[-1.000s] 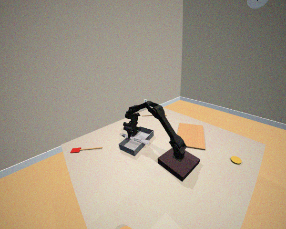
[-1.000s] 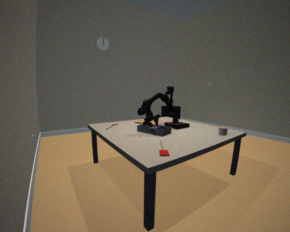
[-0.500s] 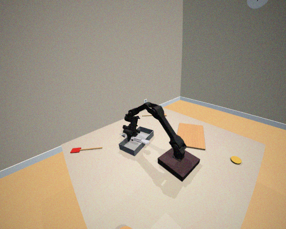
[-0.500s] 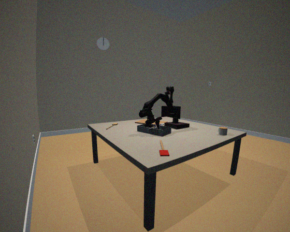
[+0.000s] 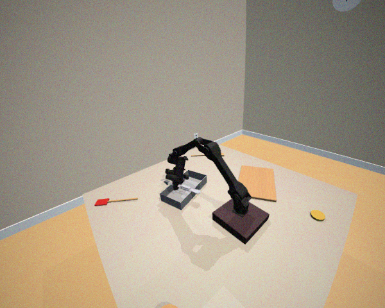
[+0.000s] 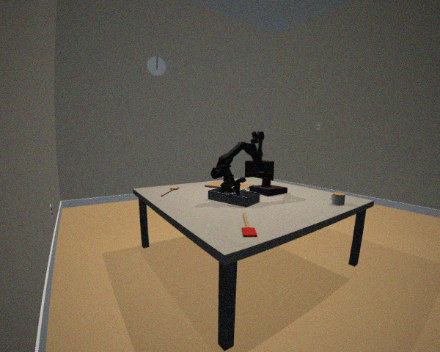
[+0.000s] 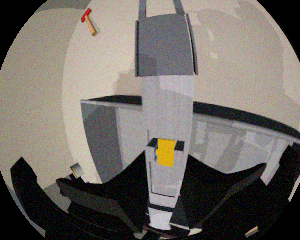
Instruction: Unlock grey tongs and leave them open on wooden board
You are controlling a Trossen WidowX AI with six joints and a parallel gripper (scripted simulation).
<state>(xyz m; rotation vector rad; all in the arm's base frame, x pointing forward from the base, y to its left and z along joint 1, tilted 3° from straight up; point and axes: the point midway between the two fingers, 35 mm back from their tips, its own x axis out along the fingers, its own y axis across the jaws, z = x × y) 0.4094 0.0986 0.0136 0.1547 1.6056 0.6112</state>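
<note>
The grey tongs (image 5: 188,188) (image 7: 167,95) lie across the roasting tin (image 5: 170,199) (image 6: 226,198) (image 7: 101,145), both ends reaching past its long walls. In the wrist view a dark grey block (image 7: 162,45) with a narrow loop is at their far end, and a yellow tab (image 7: 166,152) sits at mid-length. The tongs look closed. My gripper (image 5: 176,187) (image 6: 234,192) (image 7: 161,151) points down over the tin and is shut on the tongs, one finger against each side. The wooden board (image 5: 257,182) (image 6: 213,185) lies flat and bare. The tongs are barely visible in the exterior view.
A red-bladed spatula (image 5: 102,201) (image 6: 248,232) (image 7: 86,16) lies beyond the tin. A thin wooden utensil (image 5: 197,155) (image 6: 169,191) lies at the back. The arm's base (image 5: 240,220) (image 6: 269,190) stands near the board, with a yellow disc (image 5: 317,215) off to one side. A can (image 6: 337,199) stands near an edge.
</note>
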